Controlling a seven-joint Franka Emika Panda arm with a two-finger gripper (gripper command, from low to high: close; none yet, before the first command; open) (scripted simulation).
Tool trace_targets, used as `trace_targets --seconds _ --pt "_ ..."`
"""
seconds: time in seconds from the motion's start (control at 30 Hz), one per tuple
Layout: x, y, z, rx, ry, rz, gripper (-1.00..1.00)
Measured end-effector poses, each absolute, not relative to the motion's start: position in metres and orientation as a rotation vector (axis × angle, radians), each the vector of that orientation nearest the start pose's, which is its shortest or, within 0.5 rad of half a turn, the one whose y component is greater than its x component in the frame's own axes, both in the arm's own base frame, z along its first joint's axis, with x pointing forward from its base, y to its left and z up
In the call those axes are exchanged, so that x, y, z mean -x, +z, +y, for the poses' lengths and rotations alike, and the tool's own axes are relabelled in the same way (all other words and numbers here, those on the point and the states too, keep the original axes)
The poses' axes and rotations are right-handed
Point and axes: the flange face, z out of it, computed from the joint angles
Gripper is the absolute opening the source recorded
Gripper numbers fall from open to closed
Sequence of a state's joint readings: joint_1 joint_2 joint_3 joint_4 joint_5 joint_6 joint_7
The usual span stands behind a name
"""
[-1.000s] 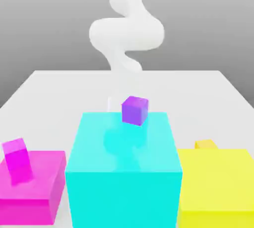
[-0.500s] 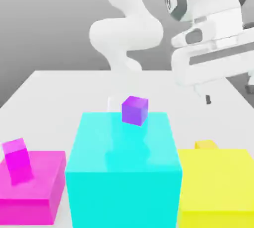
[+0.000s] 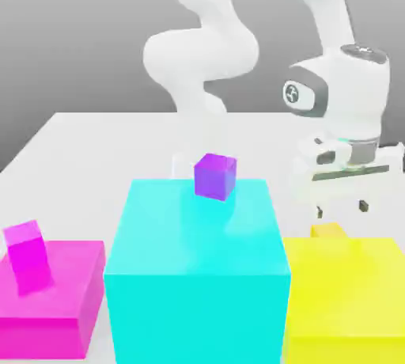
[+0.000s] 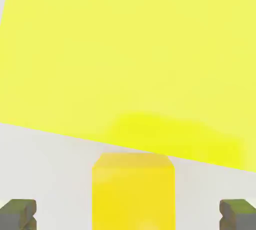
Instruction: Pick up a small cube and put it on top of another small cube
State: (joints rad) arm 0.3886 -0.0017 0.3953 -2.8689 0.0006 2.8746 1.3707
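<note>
The small cube (image 3: 327, 230), tiny and orange-yellow, rests on the white table just behind the big yellow block (image 3: 348, 291). My gripper (image 3: 342, 210) hangs directly over it, open, with one finger on each side and a little above the cube's top. In the hand view the small cube (image 4: 133, 189) lies centred between the two dark fingertips (image 4: 17, 214), with wide gaps on both sides, and the big yellow block (image 4: 130, 59) lies right beyond it. A small purple cube (image 3: 214, 176) sits on top of the big cyan block (image 3: 198, 275).
A small magenta cube (image 3: 28, 255) leans on the flat magenta block (image 3: 63, 307) at the exterior view's left. A pale object (image 3: 178, 166) peeks out behind the cyan block. The white table (image 3: 95, 141) stretches back toward the arm's base.
The hand has swung in from the upper right and dropped down over the small orange-yellow cube. Its jaws stayed open. No block or cube has moved.
</note>
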Motion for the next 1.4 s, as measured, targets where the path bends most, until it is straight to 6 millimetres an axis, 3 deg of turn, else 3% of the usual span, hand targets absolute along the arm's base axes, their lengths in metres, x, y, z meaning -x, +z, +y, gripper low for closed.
trace_targets --seconds 0.33,0.37,0.57,1.0,1.1,1.2,1.4 --pt "-0.25 0.141 0.249 3.003 -0.005 0.91 0.0" --pt "-0.249 0.135 0.249 3.004 -0.002 0.912 -1.0" --pt "-0.248 0.132 0.248 3.003 -0.001 0.913 -1.0" --pt "-0.247 0.195 0.25 3.007 -0.006 0.902 -1.0" --pt "-0.248 0.202 0.267 3.054 -0.033 0.712 -1.0" --pt "-0.261 0.212 0.288 3.098 -0.058 0.515 -1.0" --pt "-0.311 0.233 0.311 3.148 -0.079 0.255 -1.0"
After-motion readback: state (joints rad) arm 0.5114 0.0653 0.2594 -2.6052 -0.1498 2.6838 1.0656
